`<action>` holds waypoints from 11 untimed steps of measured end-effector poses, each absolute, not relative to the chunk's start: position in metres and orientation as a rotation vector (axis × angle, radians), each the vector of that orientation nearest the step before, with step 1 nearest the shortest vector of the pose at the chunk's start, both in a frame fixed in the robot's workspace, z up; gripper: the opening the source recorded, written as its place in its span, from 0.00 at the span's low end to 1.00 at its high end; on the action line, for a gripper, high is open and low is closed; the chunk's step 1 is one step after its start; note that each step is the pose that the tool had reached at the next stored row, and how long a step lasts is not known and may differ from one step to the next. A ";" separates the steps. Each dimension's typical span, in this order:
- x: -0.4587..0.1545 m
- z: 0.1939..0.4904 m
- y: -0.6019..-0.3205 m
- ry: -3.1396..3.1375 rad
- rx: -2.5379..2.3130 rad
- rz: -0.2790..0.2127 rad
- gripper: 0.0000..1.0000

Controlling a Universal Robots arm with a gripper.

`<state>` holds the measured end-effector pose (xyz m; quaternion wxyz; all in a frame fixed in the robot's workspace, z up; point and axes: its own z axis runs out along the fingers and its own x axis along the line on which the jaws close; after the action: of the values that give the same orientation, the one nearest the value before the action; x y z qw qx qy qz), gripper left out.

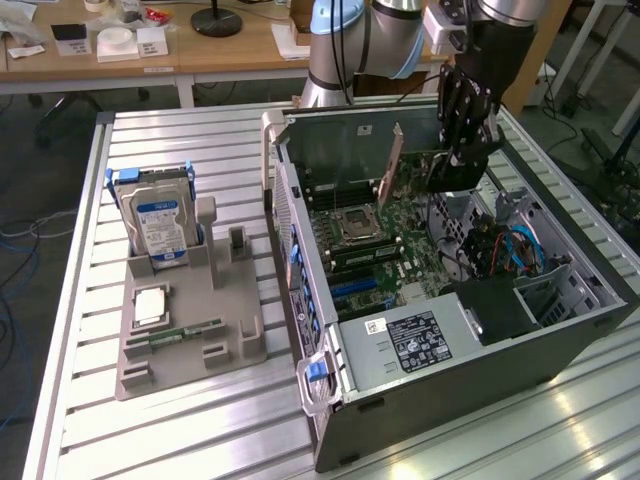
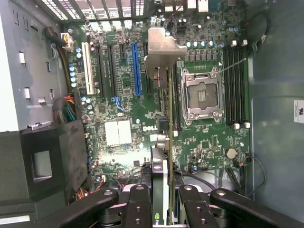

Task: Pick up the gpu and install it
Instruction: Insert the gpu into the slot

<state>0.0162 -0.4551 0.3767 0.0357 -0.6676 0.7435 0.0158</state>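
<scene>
Silver worktop (image 1: 180,440) carries an open computer case (image 1: 450,370). Above the green board (image 2: 118,95) inside, the end effector (image 2: 161,190) is clamped on the gpu (image 2: 161,175), which stands on edge. It should go down straight, lined up with a slot, and slowly.

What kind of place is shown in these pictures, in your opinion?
Probably a robotics laboratory or test workshop. A robot arm reaches into an opened desktop computer case that lies on a slotted aluminium table, and wooden desks with small supplies stand behind it.
</scene>
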 end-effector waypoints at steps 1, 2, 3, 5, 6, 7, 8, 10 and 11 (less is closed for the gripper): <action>0.016 0.377 -0.455 2.283 -2.052 0.049 0.27; 0.016 0.376 -0.455 2.282 -2.053 0.049 0.27; 0.015 0.376 -0.455 2.280 -2.055 0.049 0.27; 0.011 0.376 -0.455 2.277 -2.059 0.049 0.27; 0.009 0.375 -0.455 2.276 -2.060 0.049 0.27; 0.007 0.375 -0.455 2.275 -2.061 0.049 0.27; 0.005 0.375 -0.455 2.275 -2.061 0.049 0.27; 0.003 0.375 -0.456 2.273 -2.063 0.049 0.27; 0.002 0.375 -0.457 2.273 -2.064 0.049 0.27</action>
<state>0.0018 -0.4567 0.3748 0.0357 -0.6718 0.7397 0.0161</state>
